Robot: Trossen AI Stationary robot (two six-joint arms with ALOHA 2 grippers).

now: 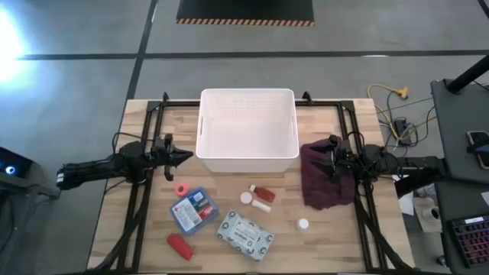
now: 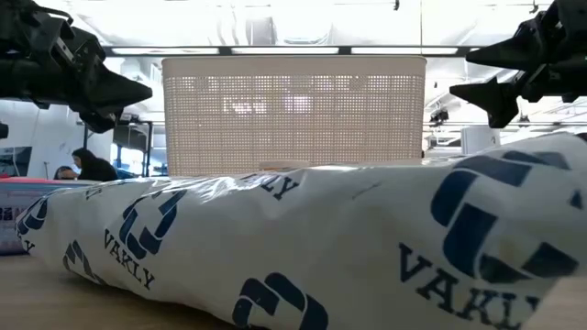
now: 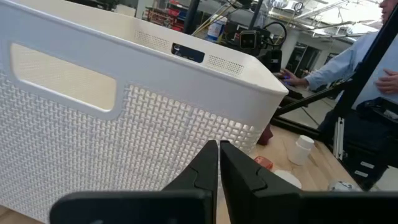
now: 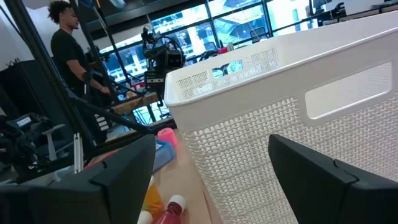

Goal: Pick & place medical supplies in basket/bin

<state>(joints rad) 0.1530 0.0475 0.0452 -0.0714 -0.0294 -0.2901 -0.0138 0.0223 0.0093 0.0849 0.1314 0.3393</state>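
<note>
High view: supplies untouched, white rectangular plastic bin (image 1: 247, 130) sits between both grippers.
Left gripper (image 1: 186, 156) fingers together, right gripper (image 1: 312, 147) spread; soft grey-white patterned packet (image 1: 244, 234), light and crushable, lies nearer the camera than both — pinch across its short width.

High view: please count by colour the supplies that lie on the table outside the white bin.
Red: 2, bottle, block
Pink: 1, tape roll
Blue: 1, box
Grey-white: 1, packet
White: 3, small pieces
Maroon: 1, cloth
Total: 9
</note>
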